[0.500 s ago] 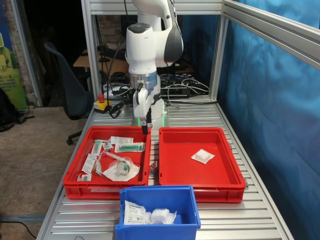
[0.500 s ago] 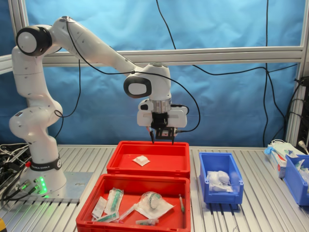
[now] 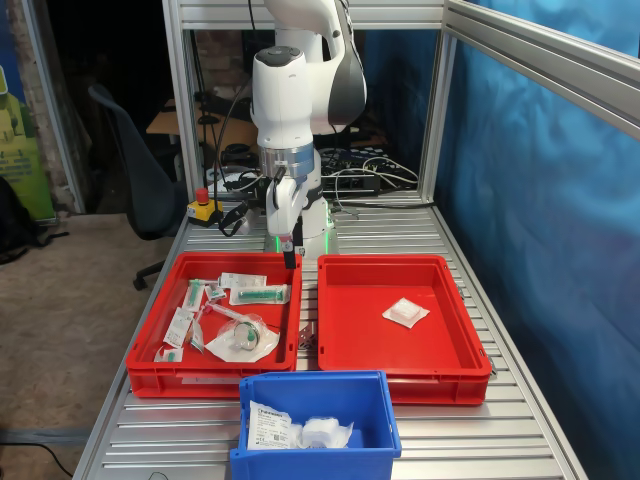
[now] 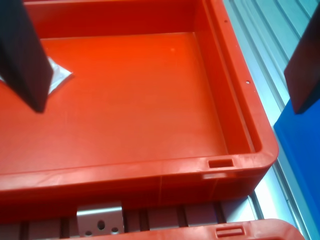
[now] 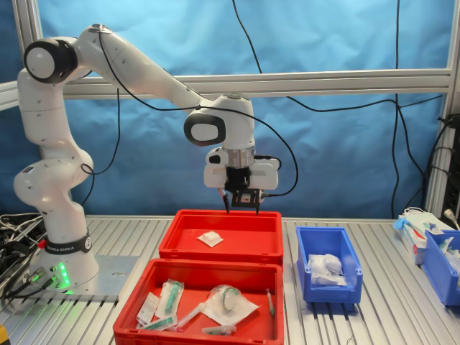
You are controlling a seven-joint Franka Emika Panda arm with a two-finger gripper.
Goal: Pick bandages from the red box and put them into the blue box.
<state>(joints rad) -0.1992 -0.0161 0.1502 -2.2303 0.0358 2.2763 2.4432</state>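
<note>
One bandage (image 3: 405, 312) lies on the bare floor of the red box (image 3: 390, 263), also seen in the second exterior view as a white pad (image 5: 210, 239) in the rear tray (image 5: 219, 253). My gripper (image 5: 242, 208) hangs open and empty above that tray's near side. In the wrist view its dark fingers (image 4: 22, 55) frame the red floor (image 4: 150, 100), and one finger partly hides the bandage (image 4: 59, 79). The blue box (image 3: 315, 462) stands at the table's front edge and holds wrapped bandages (image 3: 325, 432) and a printed packet (image 3: 268, 425). It is at the second exterior view's right (image 5: 328, 289).
A twin red tray (image 3: 215, 372) cluttered with packets and syringe packs sits beside the red box. A metal bracket (image 4: 100, 225) lies between the trays. Aluminium posts (image 3: 433, 110) and a blue curtain enclose the table. Another blue bin (image 5: 440, 262) stands at the second exterior view's far right.
</note>
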